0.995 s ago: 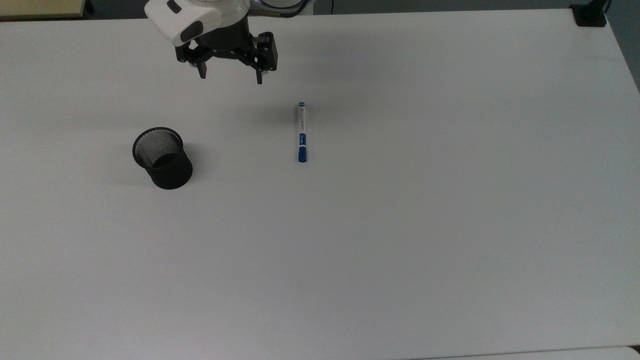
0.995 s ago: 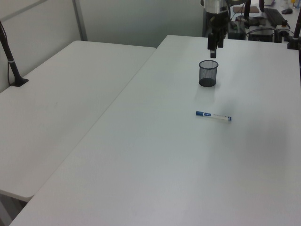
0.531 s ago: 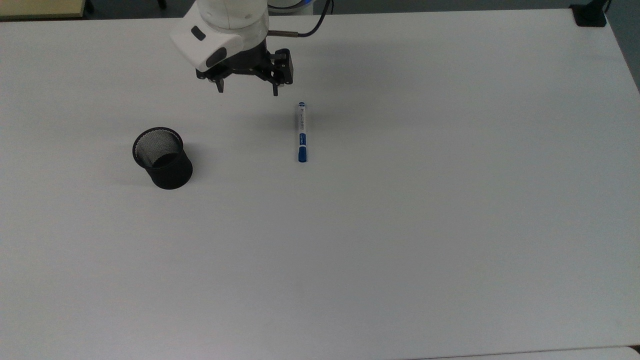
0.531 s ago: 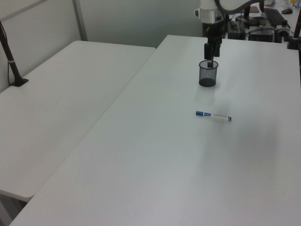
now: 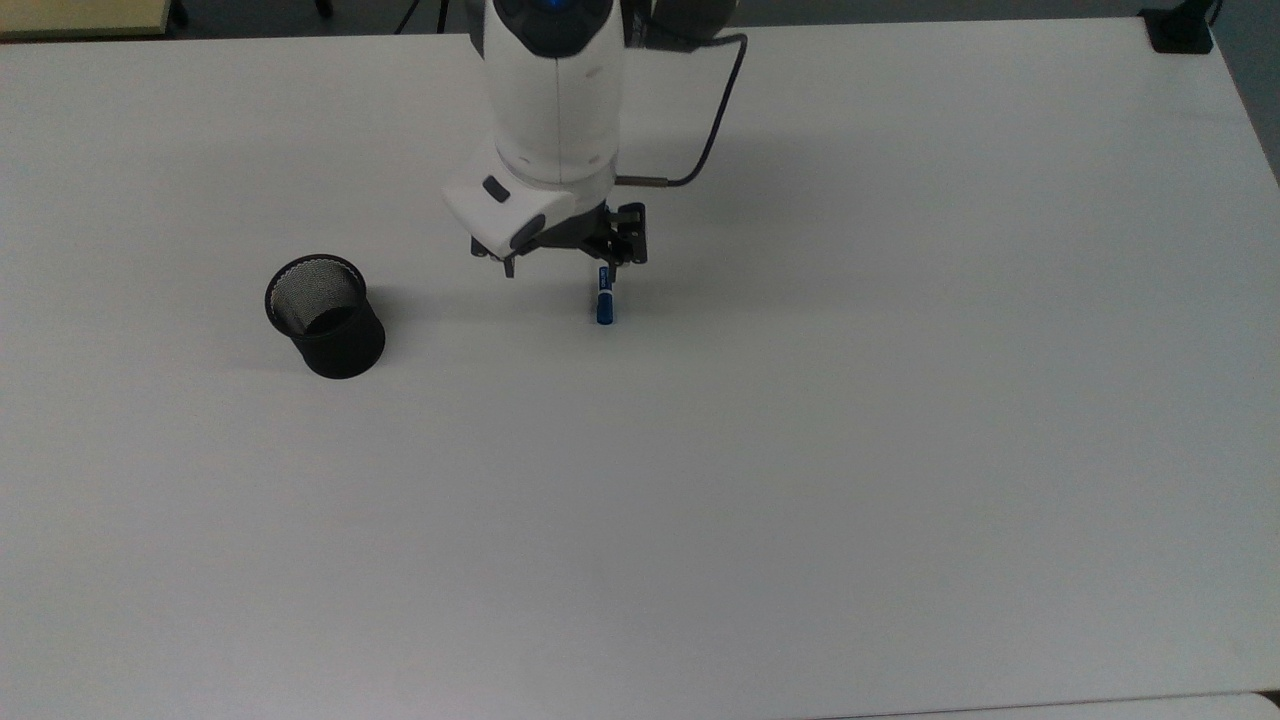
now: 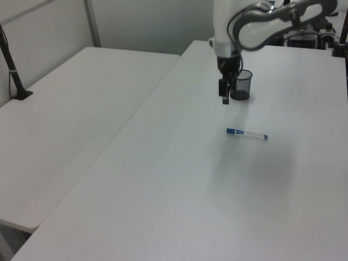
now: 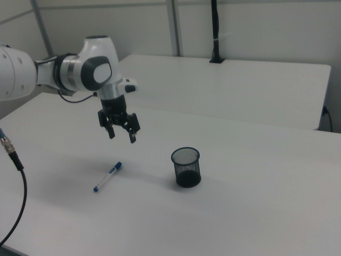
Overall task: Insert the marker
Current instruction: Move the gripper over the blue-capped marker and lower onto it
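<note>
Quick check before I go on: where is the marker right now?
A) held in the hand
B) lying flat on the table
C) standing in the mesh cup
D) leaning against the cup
B: the marker lies flat on the table, apart from the cup, with the open hand above it, empty.

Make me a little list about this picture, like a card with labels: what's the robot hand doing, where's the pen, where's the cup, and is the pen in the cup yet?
gripper: open, hanging in the air above the table, holding nothing
marker: lying flat on the white table, apart from the gripper
mesh cup: black, upright, to the right view's right of the marker, nothing in it that I can see
table: white
marker in cup: no, not yet
likely next move: the gripper probably goes down to grab the marker
</note>
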Controlling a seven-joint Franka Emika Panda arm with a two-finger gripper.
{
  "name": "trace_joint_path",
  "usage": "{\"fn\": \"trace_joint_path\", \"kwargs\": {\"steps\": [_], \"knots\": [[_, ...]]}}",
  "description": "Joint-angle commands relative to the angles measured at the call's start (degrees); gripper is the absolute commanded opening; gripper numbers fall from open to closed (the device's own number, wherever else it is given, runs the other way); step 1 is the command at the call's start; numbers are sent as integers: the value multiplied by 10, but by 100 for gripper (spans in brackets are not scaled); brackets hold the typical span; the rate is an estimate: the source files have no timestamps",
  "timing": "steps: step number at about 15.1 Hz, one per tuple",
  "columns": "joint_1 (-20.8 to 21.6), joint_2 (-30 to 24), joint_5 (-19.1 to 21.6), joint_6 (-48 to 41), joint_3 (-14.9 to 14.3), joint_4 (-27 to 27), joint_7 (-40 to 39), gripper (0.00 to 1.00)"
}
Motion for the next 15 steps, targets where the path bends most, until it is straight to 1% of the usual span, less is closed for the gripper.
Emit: {"fn": "trace_joint_path", "kwargs": {"steps": [1,5,9,10,12,15], "knots": [[20,22,-2,15,-2,-6,17,91],[28,42,-5,24,-1,-8,40,84],[40,55,-7,28,1,-16,40,66],[40,59,-7,28,1,-16,37,64],[38,65,-7,30,1,-16,34,64],[38,66,-7,58,1,-30,21,60]]}}
